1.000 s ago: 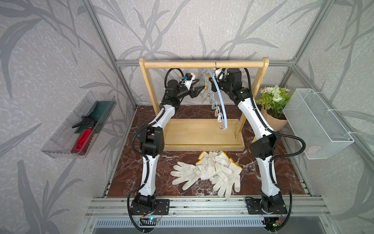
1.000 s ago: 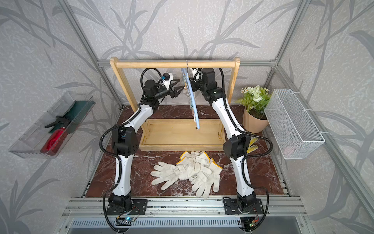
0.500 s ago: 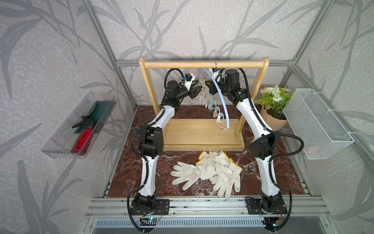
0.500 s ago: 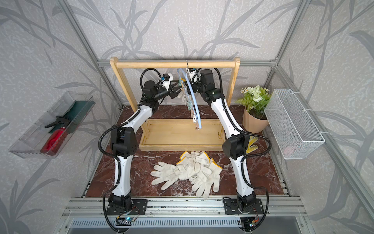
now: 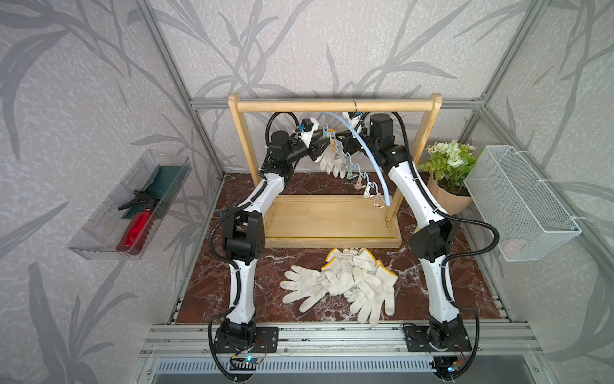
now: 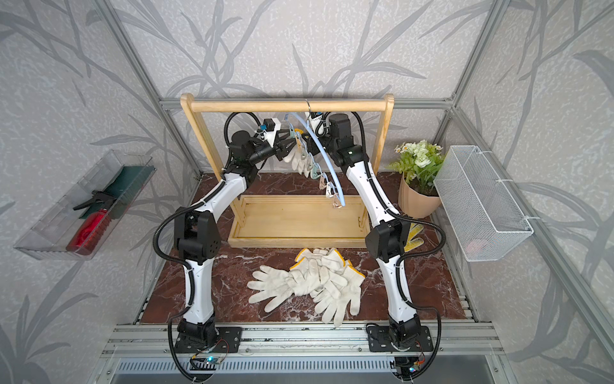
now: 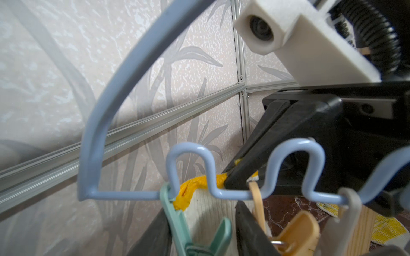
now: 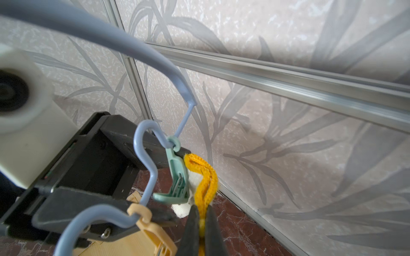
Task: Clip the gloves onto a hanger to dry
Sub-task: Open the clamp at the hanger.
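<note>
Yellow cuff (image 8: pixel 203 177) of one glove (image 5: pixel 329 159) sits pinched tight in the right claw (image 8: pixel 200 213), just beside the green clip (image 8: pixel 177 175) on the hanger (image 7: pixel 125 73), left claw (image 7: pixel 199 219) half open astride that clip: next it must squeeze the clip wide for the cuff, more gloves (image 5: pixel 345 286) waiting on the worktop (image 5: pixel 207 286).

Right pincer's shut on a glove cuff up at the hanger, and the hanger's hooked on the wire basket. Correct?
Wrong support. Both top views show the hanger hooked over the rack bar. The rest holds: the right wrist view shows the right pincer shut on a glove cuff.
</note>
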You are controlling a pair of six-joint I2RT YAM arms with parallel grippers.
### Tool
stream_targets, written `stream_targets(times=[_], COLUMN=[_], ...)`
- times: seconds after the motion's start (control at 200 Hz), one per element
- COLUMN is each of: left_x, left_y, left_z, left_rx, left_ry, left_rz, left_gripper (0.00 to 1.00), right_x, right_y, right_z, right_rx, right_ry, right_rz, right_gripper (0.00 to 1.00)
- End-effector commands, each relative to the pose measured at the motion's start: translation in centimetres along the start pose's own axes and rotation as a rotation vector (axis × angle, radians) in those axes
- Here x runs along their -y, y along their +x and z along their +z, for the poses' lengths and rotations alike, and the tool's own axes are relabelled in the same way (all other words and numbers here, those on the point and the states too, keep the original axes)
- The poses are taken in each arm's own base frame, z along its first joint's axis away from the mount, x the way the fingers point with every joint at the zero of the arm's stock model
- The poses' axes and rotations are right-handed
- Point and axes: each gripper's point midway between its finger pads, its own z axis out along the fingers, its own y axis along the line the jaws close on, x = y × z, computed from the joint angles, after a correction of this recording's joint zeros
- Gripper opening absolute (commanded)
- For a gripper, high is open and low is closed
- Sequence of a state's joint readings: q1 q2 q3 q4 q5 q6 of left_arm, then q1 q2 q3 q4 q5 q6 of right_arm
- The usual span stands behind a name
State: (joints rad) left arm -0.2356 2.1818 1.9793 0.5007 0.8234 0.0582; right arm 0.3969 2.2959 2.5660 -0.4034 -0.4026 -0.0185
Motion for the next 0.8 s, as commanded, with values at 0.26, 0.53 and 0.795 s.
stream_targets(times=[0.26, 0.53, 0.795], left_x=[0.3, 0.5, 0.7], left_y=[-2.7, -3.0, -3.4], left_z=[-0.7, -1.2, -1.7], left_rx=[0.017, 0.018, 0.018], left_ry=[-0.018, -0.016, 0.001], left_rz=[0.047, 0.047, 0.046], left_gripper=[0.37, 0.41, 0.50], right_x=[-0.7, -0.7, -0.7], right_y=[-1.4, -1.0, -1.0], right_z=[-0.5, -0.3, -0.3], right_rx=[0.039, 0.033, 0.038], right_ry=[-0.017, -0.021, -0.026], right_rz=[-0.013, -0.014, -0.013], right_gripper=[0.00, 0.00, 0.00])
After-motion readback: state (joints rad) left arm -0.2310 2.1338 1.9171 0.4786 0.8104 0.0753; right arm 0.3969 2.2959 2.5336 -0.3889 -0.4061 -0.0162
